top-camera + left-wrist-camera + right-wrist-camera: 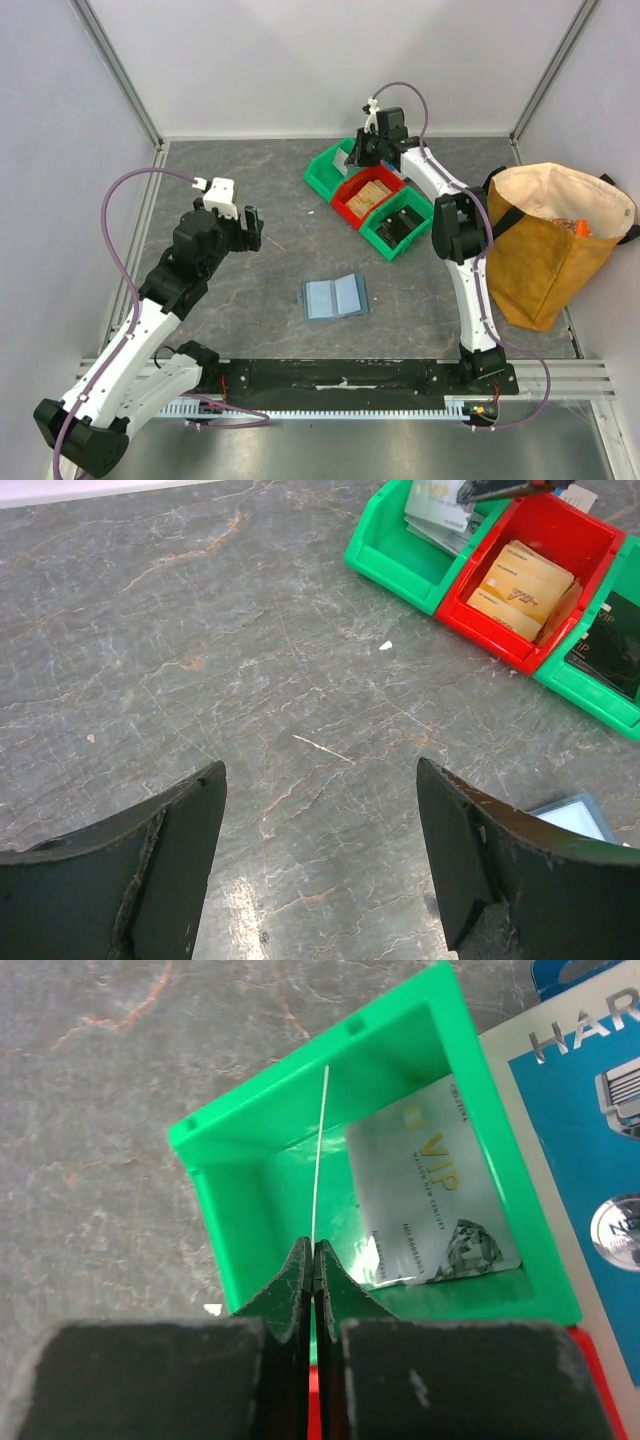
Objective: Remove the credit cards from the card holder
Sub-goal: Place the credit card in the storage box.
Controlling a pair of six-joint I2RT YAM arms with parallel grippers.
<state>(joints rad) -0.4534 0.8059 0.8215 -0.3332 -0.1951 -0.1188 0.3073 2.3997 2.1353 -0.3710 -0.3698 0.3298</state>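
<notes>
The right gripper (314, 1252) is pinched tight on a credit card (320, 1150). Its own wrist camera sees the card edge-on, as a thin pale line rising from the fingertips. It hangs over the far green bin (225, 1190), where a silver card (435, 1200) marked VIP lies flat inside. The right arm rises from its base at the near edge, with the elbow raised and the forearm stretched toward the far middle of the table (200, 630).

The left gripper (320, 768) has its jaws spread wide with nothing between them, above bare tabletop. Its arm is folded on the left side, with the wrist turned toward the centre.

The right wrist view shows best the blue-and-white box (560, 1140) lying just beside the far bin. The left wrist and overhead views show clearly the tan cards (520, 580) stacked in the red bin (585, 535), with dark items in the near green bin (590, 695) next to it. The overhead camera alone shows the whole card holder (335, 297). It lies open and flat near the middle of the table, between the arm bases and the row of bins and well apart from both grippers. Whether any card sits in its pockets cannot be told.

The tabletop is dark grey stone-pattern with rusty veins. Pale walls (330, 60) close it in, with aluminium posts (118, 70) at the far corners. A tan tote bag (540, 260) stands at the right, near the right arm.
</notes>
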